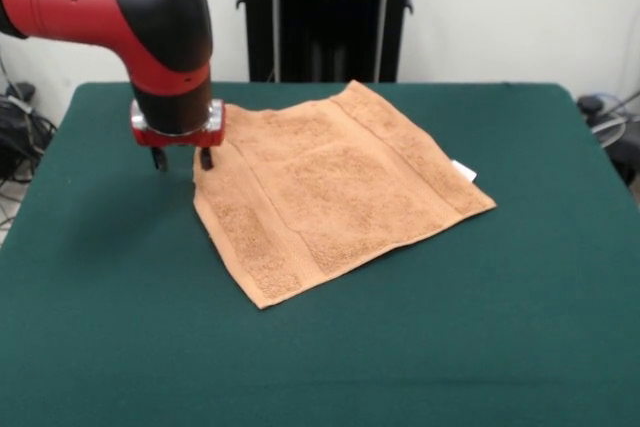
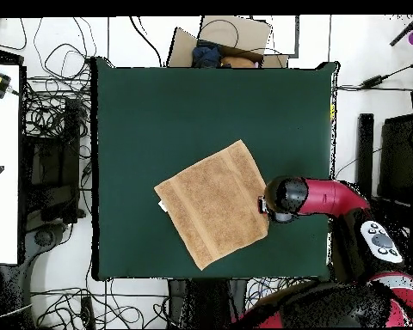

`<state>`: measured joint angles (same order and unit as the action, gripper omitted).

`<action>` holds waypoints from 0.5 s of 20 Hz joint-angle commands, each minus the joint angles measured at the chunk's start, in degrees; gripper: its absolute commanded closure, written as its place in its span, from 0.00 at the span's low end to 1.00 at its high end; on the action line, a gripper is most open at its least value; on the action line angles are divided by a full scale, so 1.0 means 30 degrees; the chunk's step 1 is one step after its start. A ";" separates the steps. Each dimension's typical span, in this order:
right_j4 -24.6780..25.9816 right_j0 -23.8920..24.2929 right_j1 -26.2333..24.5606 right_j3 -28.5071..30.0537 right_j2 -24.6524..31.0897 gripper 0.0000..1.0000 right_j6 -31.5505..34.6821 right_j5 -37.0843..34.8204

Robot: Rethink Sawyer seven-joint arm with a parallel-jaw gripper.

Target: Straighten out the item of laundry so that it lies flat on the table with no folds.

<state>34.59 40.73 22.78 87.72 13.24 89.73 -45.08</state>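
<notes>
Towel (image 1: 335, 192): flat, spread on green table (image 1: 520, 317). Gripper (image 1: 181, 158): at towel's corner edge, jaws apart, holding nothing.

Orange-tan terry towel (image 1: 335, 187) lies spread flat, turned diagonally on green table (image 1: 520, 327), white tag (image 1: 463, 171) at right edge, gripper (image 1: 182, 158) parted beside its left corner.
</notes>
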 commanded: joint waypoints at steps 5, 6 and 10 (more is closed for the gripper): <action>0.0043 0.0224 -0.1537 0.1450 0.0087 0.00 0.0932 0.1635; 0.0050 0.0217 -0.1513 0.1462 0.0093 0.00 0.0868 0.1610; 0.0079 0.0094 -0.1484 0.1602 -0.0078 0.00 0.1089 0.1541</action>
<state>34.09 41.10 22.65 87.74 13.25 89.73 -44.94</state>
